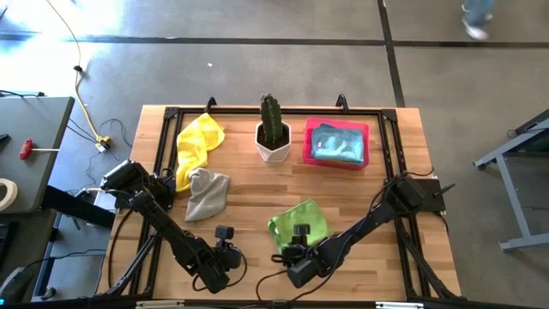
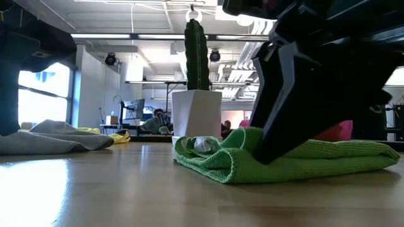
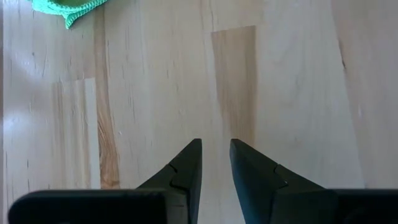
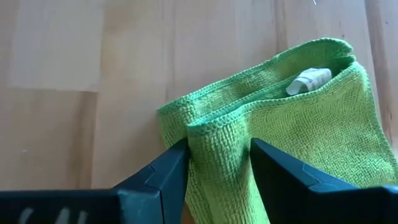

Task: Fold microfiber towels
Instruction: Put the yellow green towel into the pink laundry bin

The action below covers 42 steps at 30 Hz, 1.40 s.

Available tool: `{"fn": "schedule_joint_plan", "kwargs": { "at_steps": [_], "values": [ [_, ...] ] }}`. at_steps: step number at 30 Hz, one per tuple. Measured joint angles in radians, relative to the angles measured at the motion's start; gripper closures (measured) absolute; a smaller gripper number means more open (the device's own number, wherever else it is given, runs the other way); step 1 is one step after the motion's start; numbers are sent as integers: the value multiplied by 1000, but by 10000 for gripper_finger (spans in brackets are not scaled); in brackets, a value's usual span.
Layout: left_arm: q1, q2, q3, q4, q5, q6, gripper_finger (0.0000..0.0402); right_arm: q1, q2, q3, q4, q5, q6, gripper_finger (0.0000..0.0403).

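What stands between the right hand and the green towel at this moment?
Nothing visible. The right hand is already on the green towel, its fingers part open around a raised fold at the towel's edge. The left hand hangs open over bare table, apart from the towel.

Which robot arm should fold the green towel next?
The right one, probably. Its fingers already straddle a fold of the green towel. The left fingers are open over bare table, holding nothing.

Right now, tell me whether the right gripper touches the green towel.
Touching. The right wrist view shows the right gripper with a fold of the green towel between its part-open fingers.
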Motion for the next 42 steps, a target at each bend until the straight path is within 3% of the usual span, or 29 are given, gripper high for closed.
{"fn": "schedule_joint_plan", "kwargs": {
  "at_steps": [5,11,14,17,31,37,42],
  "values": [
    [0,0,0,-1,0,1,326,-2,0,0,-1,-12,-7,280],
    [1,0,0,-1,0,2,326,-2,0,1,-8,-105,0,362],
    [1,0,0,0,0,2,326,-5,0,9,-14,-154,0,379],
    [1,0,0,0,0,0,326,-10,0,11,-15,-203,0,372],
    [1,0,0,0,0,-6,326,-15,-15,11,-33,-231,53,292],
    [1,0,0,2,-1,-6,326,-21,-38,11,-38,-226,53,295],
    [1,0,0,3,-2,-17,326,-27,-38,10,-38,-218,53,329]
  ]
}}
